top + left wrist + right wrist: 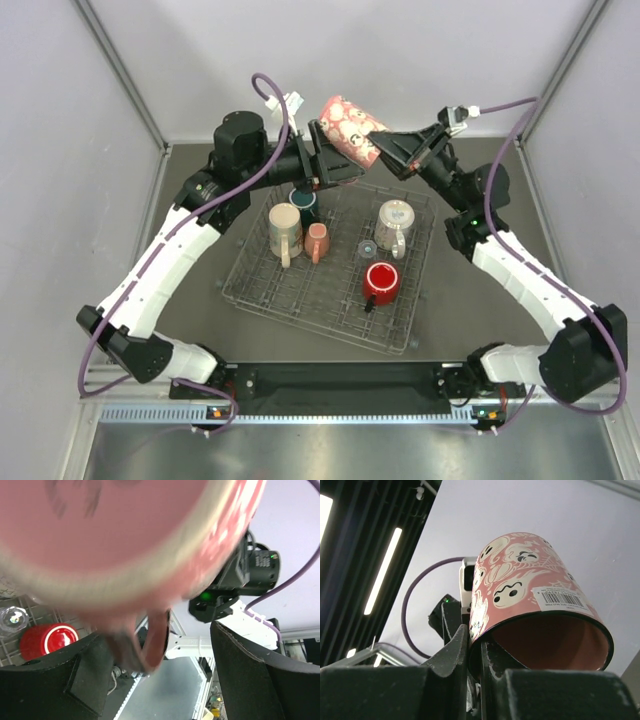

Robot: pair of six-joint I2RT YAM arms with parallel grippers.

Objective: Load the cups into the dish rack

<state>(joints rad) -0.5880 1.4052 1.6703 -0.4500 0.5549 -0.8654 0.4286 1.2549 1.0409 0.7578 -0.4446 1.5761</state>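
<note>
A pink mug with white ghost prints hangs in the air above the far edge of the dish rack. My right gripper is shut on its rim, one finger inside and one outside, as the right wrist view shows on the mug. My left gripper is open at the mug's base. In the left wrist view the mug fills the top, and its handle hangs between my wide-apart fingers.
In the rack stand a cream mug, a small salmon mug, a dark teal mug, a clear glass mug and a red mug, the last also in the left wrist view. Grey walls enclose three sides.
</note>
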